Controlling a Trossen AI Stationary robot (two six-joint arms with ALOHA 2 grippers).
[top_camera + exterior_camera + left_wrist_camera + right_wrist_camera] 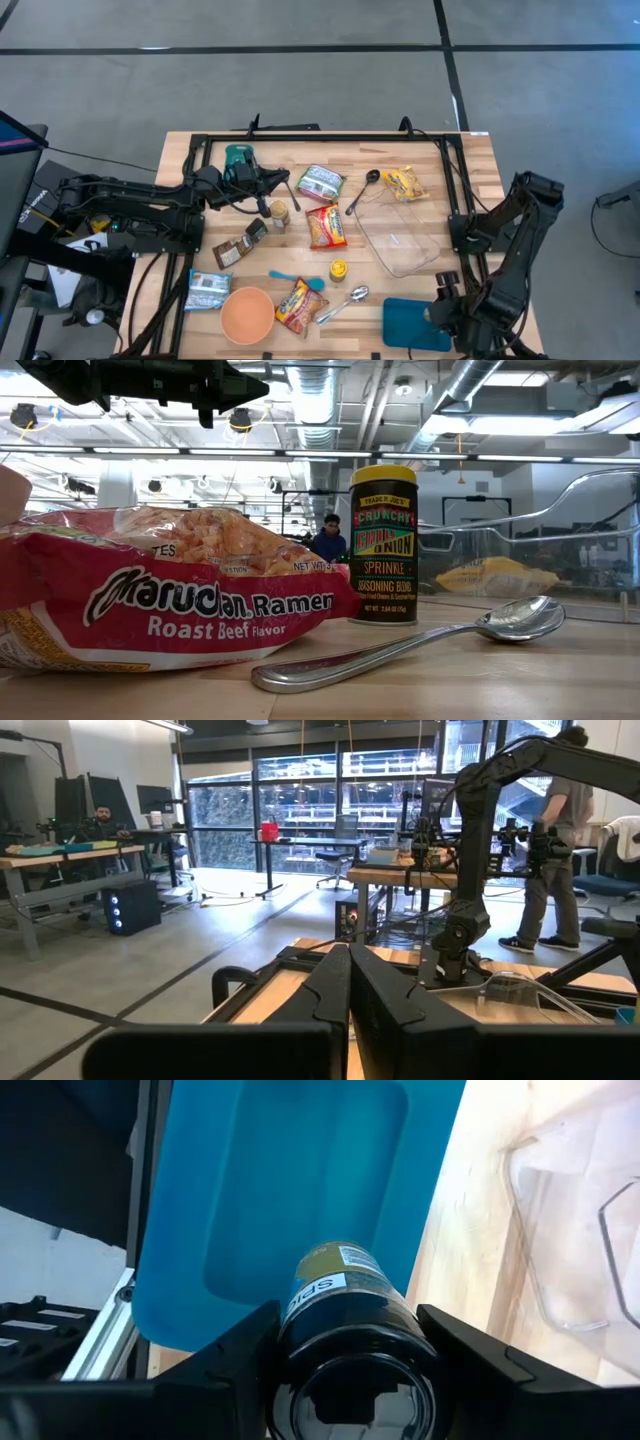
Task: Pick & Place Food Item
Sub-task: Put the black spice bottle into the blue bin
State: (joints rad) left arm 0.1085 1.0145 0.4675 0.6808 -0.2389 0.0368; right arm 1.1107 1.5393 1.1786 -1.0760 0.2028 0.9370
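**Spice jar held over the blue tray, mostly hidden from above**

From above, we saw the right gripper (443, 312) at the blue tray (410, 325) on the bench (470, 170); its own arm hid whatever it held. The left gripper (283, 187) hung near a tan-lidded jar. At bench level, a ramen packet (150, 600) blocked much behind it. The left wrist showed fingers (335, 985) pressed together, empty. The right wrist showed the half-spread gripper (345, 1340) clamping a dark spice jar (340, 1295), its label partly cut off.

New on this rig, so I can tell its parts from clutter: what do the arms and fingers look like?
Both arms are matte black, jointed segments. The left arm trails black cables by its base. The right arm ends in flat, angular black fingers. The left fingers are the same wedge shape. No markings readable.
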